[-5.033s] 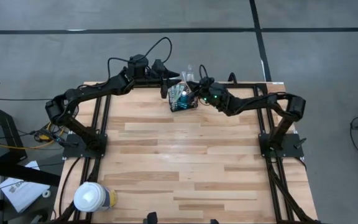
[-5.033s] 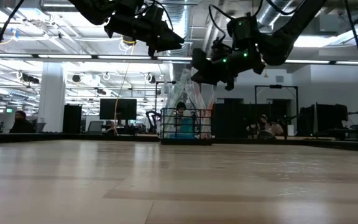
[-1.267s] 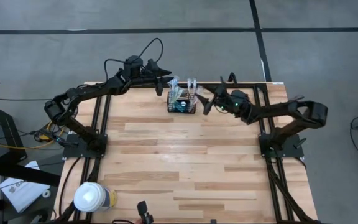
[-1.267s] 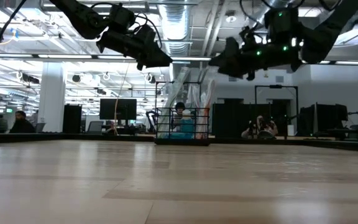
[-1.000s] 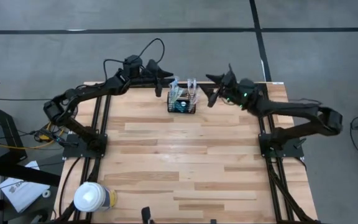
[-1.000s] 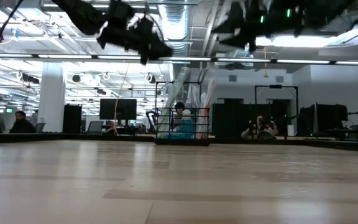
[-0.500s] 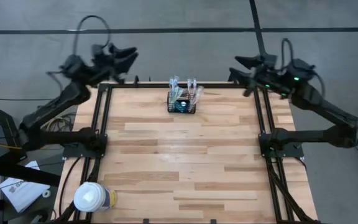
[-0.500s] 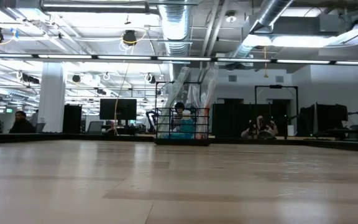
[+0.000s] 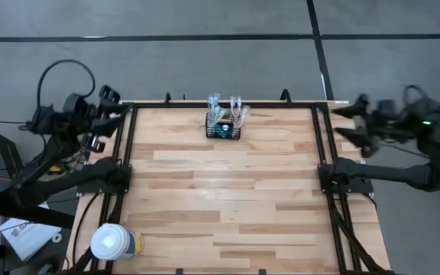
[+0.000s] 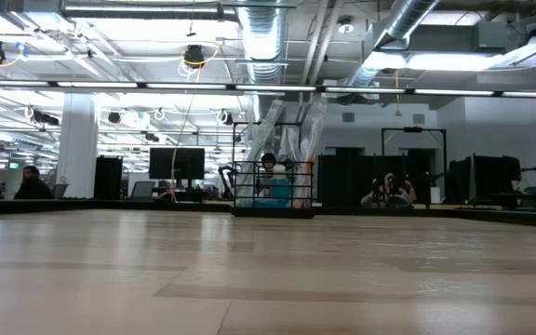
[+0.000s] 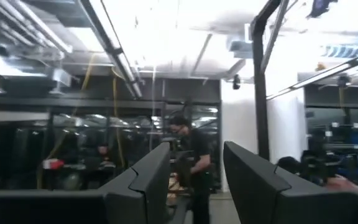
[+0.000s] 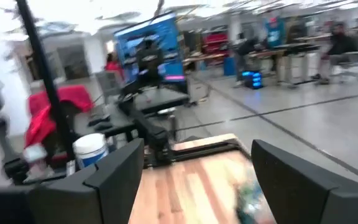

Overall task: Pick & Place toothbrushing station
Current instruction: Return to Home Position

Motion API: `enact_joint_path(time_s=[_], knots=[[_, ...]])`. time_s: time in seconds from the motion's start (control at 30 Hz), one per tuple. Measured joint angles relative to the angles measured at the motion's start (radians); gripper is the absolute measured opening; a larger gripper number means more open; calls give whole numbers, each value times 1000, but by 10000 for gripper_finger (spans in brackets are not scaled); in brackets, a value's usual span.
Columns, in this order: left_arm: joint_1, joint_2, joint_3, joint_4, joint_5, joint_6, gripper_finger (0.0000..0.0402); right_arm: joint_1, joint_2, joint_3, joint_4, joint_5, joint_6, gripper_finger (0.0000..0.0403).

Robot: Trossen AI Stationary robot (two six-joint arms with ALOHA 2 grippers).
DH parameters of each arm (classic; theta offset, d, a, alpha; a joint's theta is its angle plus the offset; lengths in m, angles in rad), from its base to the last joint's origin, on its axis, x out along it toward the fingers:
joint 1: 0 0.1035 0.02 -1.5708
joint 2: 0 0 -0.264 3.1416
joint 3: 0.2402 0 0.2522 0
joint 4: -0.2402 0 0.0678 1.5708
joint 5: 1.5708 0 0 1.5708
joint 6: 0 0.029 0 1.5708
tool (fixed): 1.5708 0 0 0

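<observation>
The table [image 9: 220, 191] lies between the two arms. The left gripper [image 9: 118, 114] hangs at its left edge, fingers a narrow gap apart with nothing between them. The right gripper [image 9: 341, 122] hangs just off the right edge, blurred, fingers spread wide and empty. The basket [image 9: 224, 128] stands between the two grippers, well apart from each, ahead of their fingertips. The cup [image 9: 113, 243] stands on the left gripper's side, well apart from it. Toothbrushes [image 9: 236, 107] stick up out of the basket.
</observation>
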State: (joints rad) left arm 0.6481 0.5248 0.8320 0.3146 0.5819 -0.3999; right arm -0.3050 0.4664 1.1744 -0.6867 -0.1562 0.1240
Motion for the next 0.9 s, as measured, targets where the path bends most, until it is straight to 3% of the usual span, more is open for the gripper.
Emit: enact_joint_path(time_s=[0.33, 0.43, 0.5, 0.67, 0.77, 0.9], knots=[[8, -413, -338, -95, -124, 72, 144, -39, -434, -35, -200, 70, -71, 286], [8, -522, -421, -99, -132, 52, 143, -72, -455, -28, -293, 72, -45, 286], [7, -521, -456, -123, -99, 1, 144, -74, -450, 4, -431, 111, -64, 286], [8, -491, -474, -138, -91, -44, 144, -88, -454, 18, -417, 120, -57, 286], [5, -523, -474, -115, -155, -21, 143, -93, -460, -1, -315, 87, -64, 286], [4, -502, -493, -45, -188, -20, 146, -129, -459, -164, -176, 29, -77, 286]])
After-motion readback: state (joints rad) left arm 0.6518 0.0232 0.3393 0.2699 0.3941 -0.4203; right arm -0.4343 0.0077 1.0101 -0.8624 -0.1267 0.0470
